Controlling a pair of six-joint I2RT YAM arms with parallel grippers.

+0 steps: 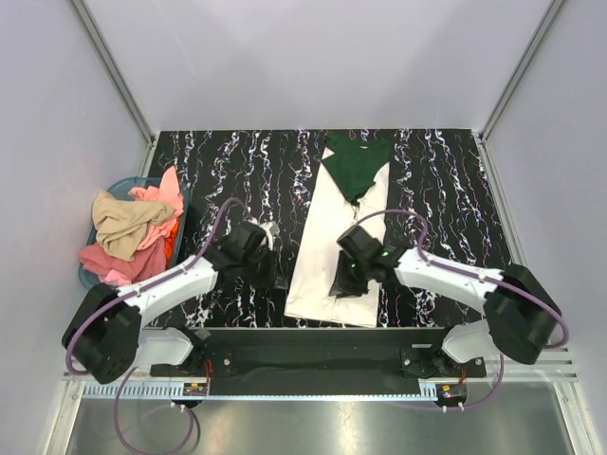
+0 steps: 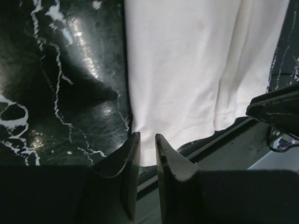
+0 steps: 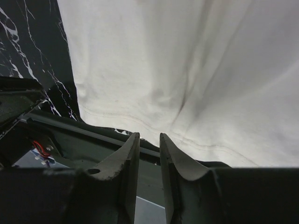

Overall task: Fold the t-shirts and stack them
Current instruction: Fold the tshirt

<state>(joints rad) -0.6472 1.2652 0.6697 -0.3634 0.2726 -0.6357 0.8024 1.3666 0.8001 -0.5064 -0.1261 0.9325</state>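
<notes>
Hovering left gripper (image 2: 147,136) and right gripper (image 3: 149,135) just short of white shirt (image 2: 187,70) hem, jaws barely parted, pinching nothing. Guessing lined up to grab and fold.

Green shirt (image 1: 356,166) (crumpled) overlaps the long cream shirt (image 1: 318,256).

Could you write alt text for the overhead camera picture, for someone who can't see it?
A cream-white shirt, folded into a long strip, lies on a black marbled table with a dark green shirt at its far end. The left arm and right arm reach toward its near end from either side. A blue basket of clothes sits at left.
</notes>
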